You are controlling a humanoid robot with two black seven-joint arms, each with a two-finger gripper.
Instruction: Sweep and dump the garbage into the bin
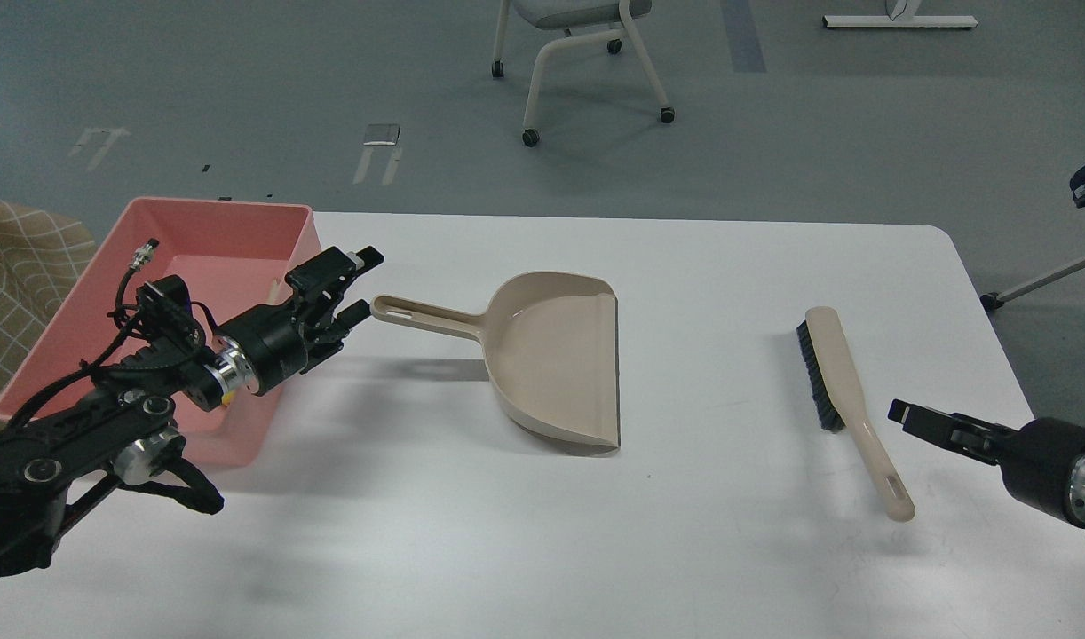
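Note:
The pink bin (187,232) stands at the table's left edge. My left arm crosses it and hides most of its inside. A pale tan sliver (274,287) shows by the bin's right wall. A speck of yellow (229,401) shows under my left wrist, and I cannot tell what it is. My left gripper (354,286) is open and empty, just left of the end of the beige dustpan's handle (399,311), not touching it. The dustpan (556,359) lies empty on the table. My right gripper (905,414) is open and empty, right of the brush (840,377).
The brush lies flat on the white table (685,550), bristles to the left, its handle pointing toward the near right. A chequered cloth (19,257) hangs left of the bin. An office chair (578,53) stands on the floor beyond the table.

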